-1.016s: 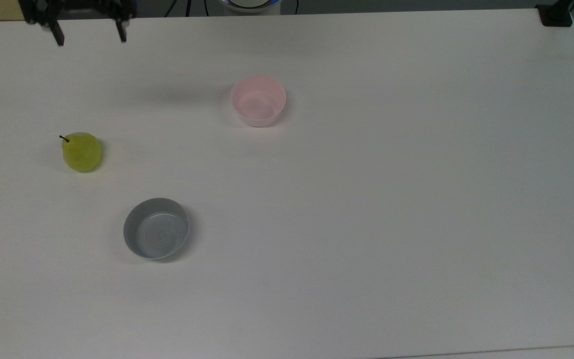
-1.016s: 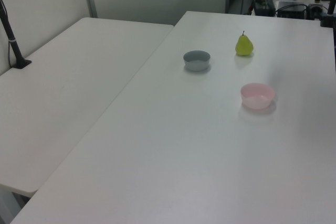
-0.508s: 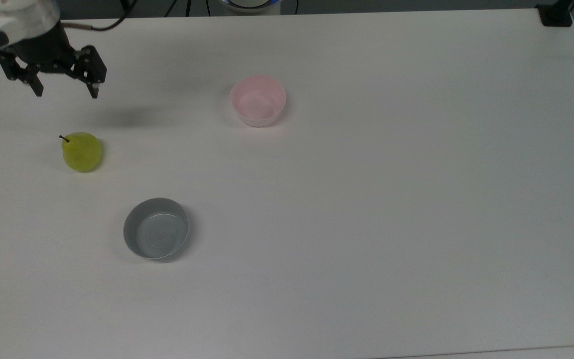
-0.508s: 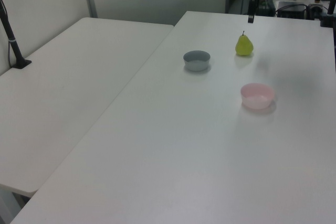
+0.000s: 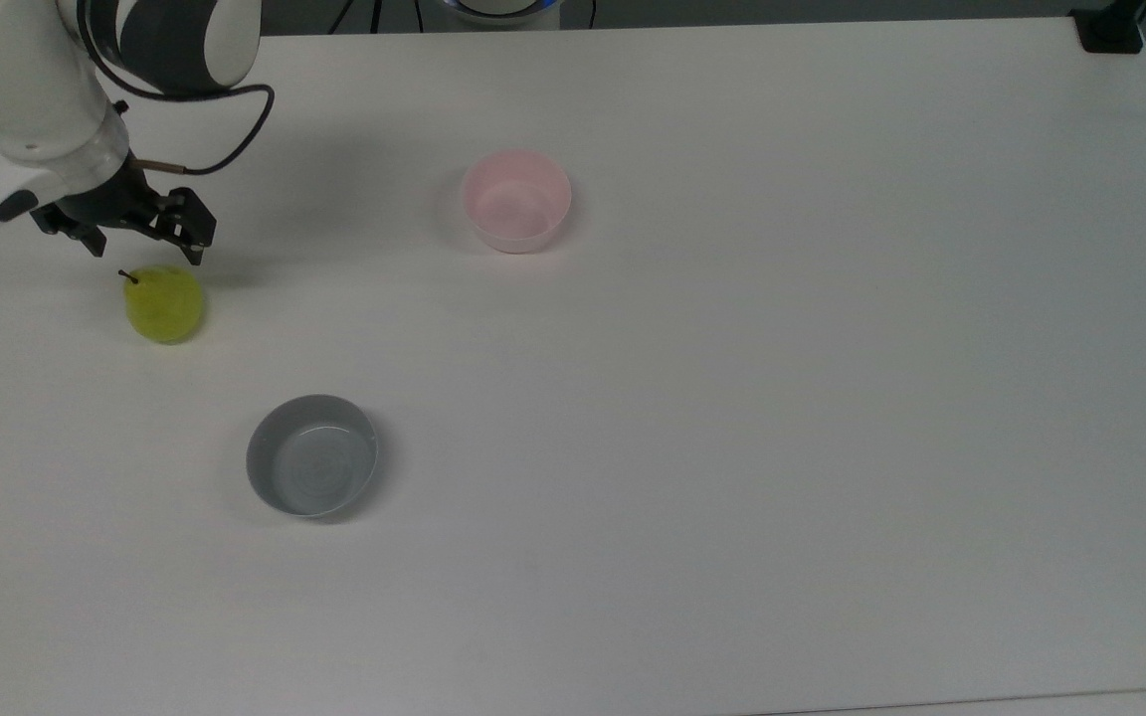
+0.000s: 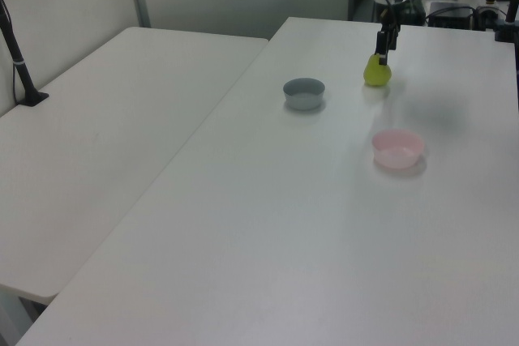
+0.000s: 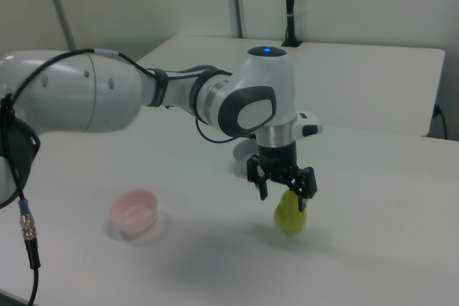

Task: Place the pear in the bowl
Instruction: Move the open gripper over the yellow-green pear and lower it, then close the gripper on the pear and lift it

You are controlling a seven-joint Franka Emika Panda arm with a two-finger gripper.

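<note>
Pear first: the small yellow-green pear (image 5: 165, 304) with its short dark stem stands upright on the white table (image 5: 732, 398), far over at the top view's left, and nothing holds it yet. My black two-finger gripper (image 5: 142, 249) hangs just above it with the fingers spread wide; in the right view my gripper (image 7: 282, 196) straddles the top of the pear (image 7: 290, 213), one finger to each side, tips about level with its neck and not yet pressing on it as far as I can judge.

Moving toward the top view's right, the small round grey bowl (image 5: 311, 454) sits nearer the camera, well apart from the pear. It is not my target. Further right and farther back is the small round pale pink bowl (image 5: 515, 200) with the whitish outer wall, empty, also well apart from the pear.

I judge I am at the approach-to-grasp step, with the carry and the drop still to do. Next I should go lower so the fingers flank the pear's wide body rather than its narrow neck, then close gently. The skin looks smooth and rounded, so a high or off-centre pinch could make it slip or topple.
</note>
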